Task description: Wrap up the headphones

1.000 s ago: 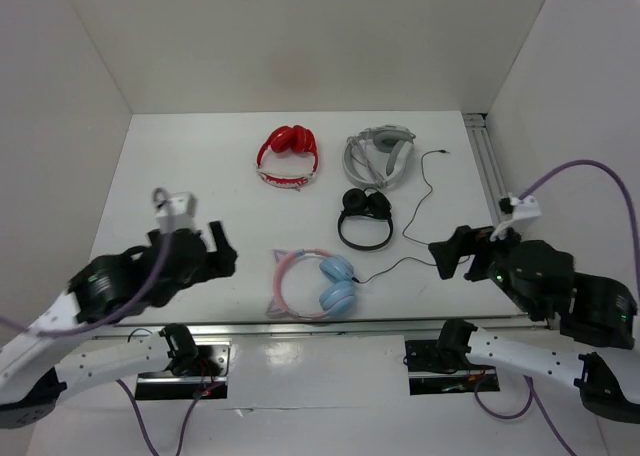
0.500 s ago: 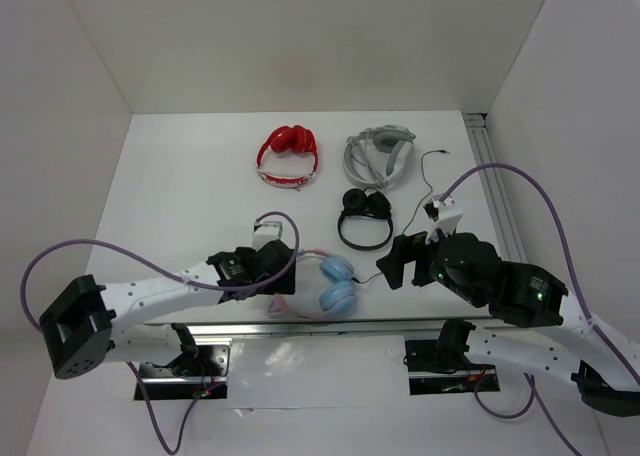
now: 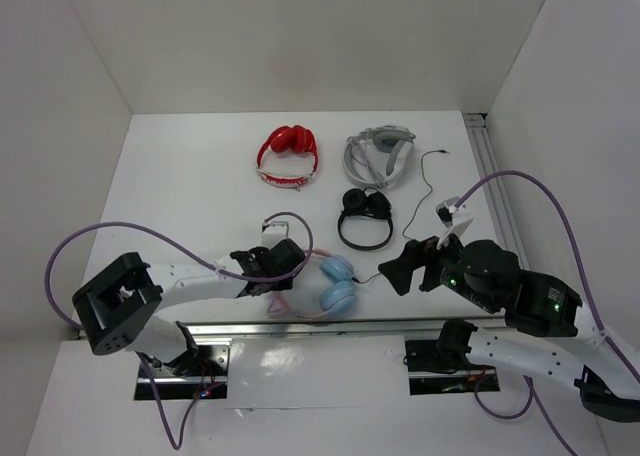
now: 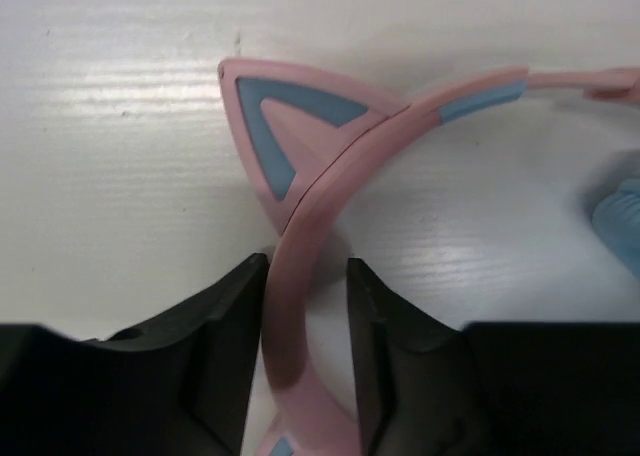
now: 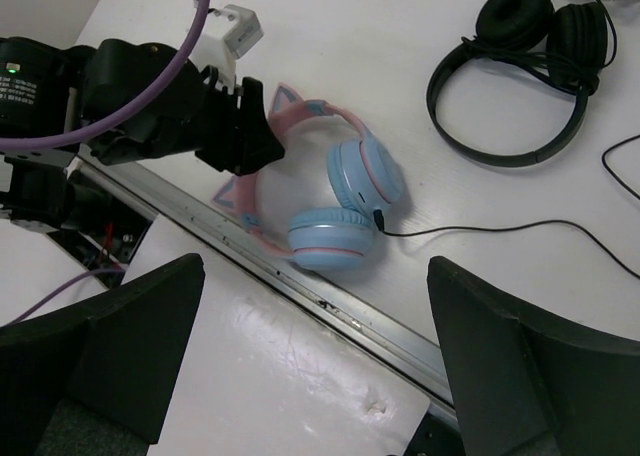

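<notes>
I keep the left gripper (image 4: 307,276) low at the near edge of the white table (image 3: 180,176). Its jaws are closing around the pink cat-eared headband (image 4: 320,206) just below one ear, the right finger not yet against its side. I read that as a grip meant to anchor the frame while the cord gets wound.

The headphones (image 5: 345,191), an over-ear pair with light blue round earcups, lie flat beside the near rail. My left wrist view cuts them off to a sliver of blue, and in the overhead view the arm covers part of the band.

Their thin dark cable (image 5: 480,231) trails loose to the right, still unwrapped, and I can't follow its far end in the right wrist view.

The right gripper (image 5: 315,276) hovers above with its jaws spread wide, holding nothing, probably lined up for the cord.
</notes>
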Available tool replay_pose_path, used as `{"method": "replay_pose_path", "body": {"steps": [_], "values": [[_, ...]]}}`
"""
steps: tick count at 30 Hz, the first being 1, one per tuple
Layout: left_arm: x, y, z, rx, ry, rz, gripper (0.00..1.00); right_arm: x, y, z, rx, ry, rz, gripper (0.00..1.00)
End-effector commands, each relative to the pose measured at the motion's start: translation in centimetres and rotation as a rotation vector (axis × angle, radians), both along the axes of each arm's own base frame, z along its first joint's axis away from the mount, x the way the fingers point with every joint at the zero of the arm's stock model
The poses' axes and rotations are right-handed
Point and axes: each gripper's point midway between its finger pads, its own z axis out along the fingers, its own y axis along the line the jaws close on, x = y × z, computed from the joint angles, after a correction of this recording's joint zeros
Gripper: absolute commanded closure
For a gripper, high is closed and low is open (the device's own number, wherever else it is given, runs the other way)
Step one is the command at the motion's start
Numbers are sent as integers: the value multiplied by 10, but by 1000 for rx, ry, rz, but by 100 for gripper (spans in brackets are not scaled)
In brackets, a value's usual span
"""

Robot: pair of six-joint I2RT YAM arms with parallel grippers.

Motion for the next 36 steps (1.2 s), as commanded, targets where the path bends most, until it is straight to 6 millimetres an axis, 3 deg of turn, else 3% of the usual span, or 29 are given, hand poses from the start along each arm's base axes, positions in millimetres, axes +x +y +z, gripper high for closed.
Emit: {"method": "replay_pose_path", "body": {"steps": [1,3,4,6,10,12,13,16,19,20,23,24,25,27,28,31,32,33,36], "values": [[-15,12,-30,33,84,47,52,2,3,12,38,-32,9,0],[-20,16,-38,34,107,58,63,0,0,16,49,-38,9,0],[-27,21,-44,40,129,62,78,0,0,16,49,-38,9,0],[-36,22,-41,36,139,71,89,0,-3,25,61,-51,-2,0],[-54,30,-18,54,117,81,100,5,-4,29,34,-64,-14,0],[-54,20,14,6,70,40,100,7,-3,26,13,-65,-19,0],[-61,27,24,34,80,16,100,9,-1,31,12,-77,-14,0],[-61,9,84,-56,10,-122,100,11,4,39,14,-111,6,0],[-66,19,147,-107,-47,-189,100,9,9,52,22,-164,60,0],[-64,15,183,-167,-97,-203,100,8,10,61,17,-219,98,0],[-69,46,233,-157,-161,-181,100,-6,21,83,63,-324,235,0],[-67,52,273,-211,-223,-163,100,-7,25,82,36,-366,280,0],[-67,75,282,-160,-245,-112,100,-13,32,82,38,-383,333,0],[-62,90,305,-131,-281,-58,100,-10,39,86,42,-415,349,0],[-61,93,330,-159,-337,-87,100,-5,40,86,35,-416,329,0],[-55,89,354,-179,-371,-90,100,2,53,91,54,-431,324,0],[-52,90,357,-173,-377,-85,100,5,58,89,55,-432,324,0],[-51,88,359,-165,-379,-93,100,7,60,102,85,-475,318,0],[-46,81,365,-168,-381,-92,100,10,69,98,85,-509,340,0]]}}
